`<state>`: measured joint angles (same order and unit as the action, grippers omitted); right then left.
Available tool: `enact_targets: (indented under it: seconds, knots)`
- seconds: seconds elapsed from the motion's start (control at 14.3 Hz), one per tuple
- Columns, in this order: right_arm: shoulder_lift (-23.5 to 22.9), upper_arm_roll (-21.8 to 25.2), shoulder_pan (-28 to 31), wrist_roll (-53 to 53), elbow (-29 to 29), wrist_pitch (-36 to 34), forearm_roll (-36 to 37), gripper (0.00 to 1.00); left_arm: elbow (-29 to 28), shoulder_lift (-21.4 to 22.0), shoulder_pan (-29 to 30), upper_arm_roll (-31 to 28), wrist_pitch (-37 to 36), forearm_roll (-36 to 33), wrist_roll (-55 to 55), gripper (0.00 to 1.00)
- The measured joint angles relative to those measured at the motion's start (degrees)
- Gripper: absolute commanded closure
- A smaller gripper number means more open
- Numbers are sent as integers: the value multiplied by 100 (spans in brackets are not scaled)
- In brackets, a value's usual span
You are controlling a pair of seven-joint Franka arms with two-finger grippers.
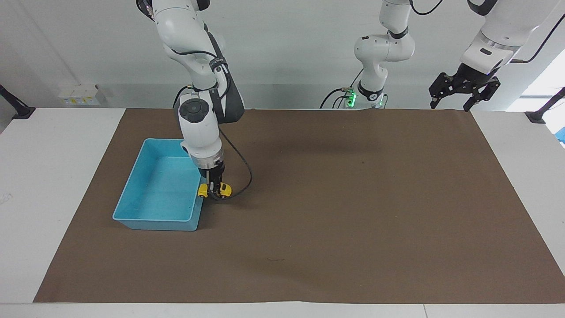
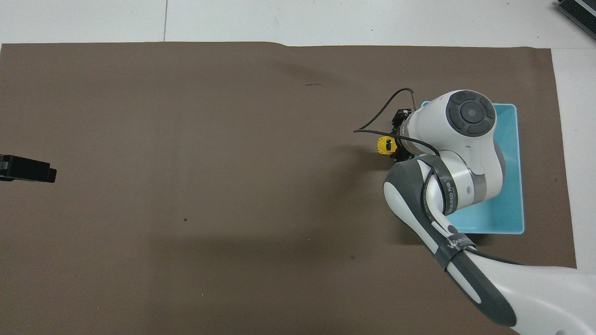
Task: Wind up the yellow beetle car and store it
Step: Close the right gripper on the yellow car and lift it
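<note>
The yellow beetle car [image 1: 226,190] is held in my right gripper [image 1: 215,189], which is shut on it. The car hangs a little above the brown mat, right beside the wall of the blue bin [image 1: 150,219] that faces the left arm's end. In the overhead view the car [image 2: 384,144] peeks out from under the right wrist, next to the bin [image 2: 518,186], and the right gripper [image 2: 395,139] is mostly hidden. My left gripper [image 1: 449,107] is open and waits high over the mat's corner by its base; its tip [image 2: 28,168] shows in the overhead view.
A brown mat [image 1: 353,198] covers most of the white table [image 1: 53,145]. The bin's inside holds nothing. A black cable [image 1: 242,176] loops from the right wrist beside the car.
</note>
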<state>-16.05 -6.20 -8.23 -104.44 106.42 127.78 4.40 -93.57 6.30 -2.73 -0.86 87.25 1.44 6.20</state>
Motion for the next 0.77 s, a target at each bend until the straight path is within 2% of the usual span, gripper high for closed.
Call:
enact_targets:
  seconds: [0.35,0.77]
  knots:
    - [259,-13,-46,538,-241,-535,0,100,0,0,0,0,-1,0,0,0]
    - [628,-163,-67,1710,-378,-915,0,100,0,0,0,0,-2,0,0,0]
